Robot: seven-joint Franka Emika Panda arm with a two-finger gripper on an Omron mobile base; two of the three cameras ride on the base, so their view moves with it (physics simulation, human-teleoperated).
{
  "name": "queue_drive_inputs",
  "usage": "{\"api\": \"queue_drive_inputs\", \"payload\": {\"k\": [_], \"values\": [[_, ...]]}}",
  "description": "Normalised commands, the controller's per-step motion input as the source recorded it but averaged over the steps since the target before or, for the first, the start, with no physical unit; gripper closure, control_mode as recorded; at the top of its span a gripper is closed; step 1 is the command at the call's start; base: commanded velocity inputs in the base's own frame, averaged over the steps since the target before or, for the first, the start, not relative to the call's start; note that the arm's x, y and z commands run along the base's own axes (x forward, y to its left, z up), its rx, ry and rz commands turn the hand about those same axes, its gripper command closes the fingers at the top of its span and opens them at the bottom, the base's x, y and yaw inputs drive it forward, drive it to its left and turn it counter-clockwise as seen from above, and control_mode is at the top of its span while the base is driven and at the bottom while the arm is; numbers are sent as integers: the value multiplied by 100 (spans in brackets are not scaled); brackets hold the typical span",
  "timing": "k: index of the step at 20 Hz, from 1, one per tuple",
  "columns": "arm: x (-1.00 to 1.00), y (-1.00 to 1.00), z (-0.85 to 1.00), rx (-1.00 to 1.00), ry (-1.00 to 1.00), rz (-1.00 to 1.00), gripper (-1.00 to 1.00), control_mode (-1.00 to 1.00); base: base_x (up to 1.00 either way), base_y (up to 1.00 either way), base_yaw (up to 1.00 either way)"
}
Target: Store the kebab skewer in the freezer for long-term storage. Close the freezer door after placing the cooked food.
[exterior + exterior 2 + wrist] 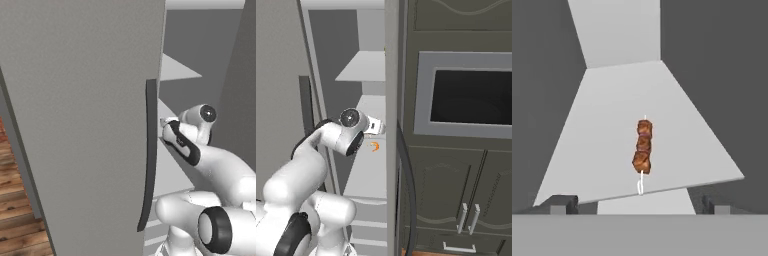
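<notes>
The kebab skewer (642, 150), a thin stick of brown chunks, lies on a white shelf (602, 125) inside the freezer, with nothing touching it. In the right base view the kebab skewer (374, 146) is out of sight. My gripper (637, 204) is open just in front of the shelf's near edge, its fingertips (564, 202) spread wide and empty. From the right base my gripper (379, 127) hides the skewer. The freezer door (90, 125) stands swung open, its dark handle (149, 150) close beside my hand (164, 121).
A second white shelf (363, 67) sits higher in the compartment. The other grey door's edge (391, 125) with a curved dark handle (407, 180) bounds the opening on the right. Dark cabinets with a built-in oven window (471, 95) stand beyond. Wooden floor (15, 220) shows at left.
</notes>
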Motion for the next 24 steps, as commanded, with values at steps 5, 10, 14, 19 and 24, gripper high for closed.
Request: {"api": "queue_drive_inputs", "payload": {"k": [5, 10, 14, 19, 24], "values": [[-71, 0, 69, -4, 5, 0, -100, -100, 0, 0, 0], [-42, 0, 48, -2, 31, 0, -100, -100, 0, 0, 0], [-41, 0, 23, 0, 40, 0, -100, -100, 0, 0, 0], [-76, 2, 0, 1, 35, 0, -100, -100, 0, 0, 0], [-95, 18, 0, 2, 18, 0, -100, -100, 0, 0, 0]]}}
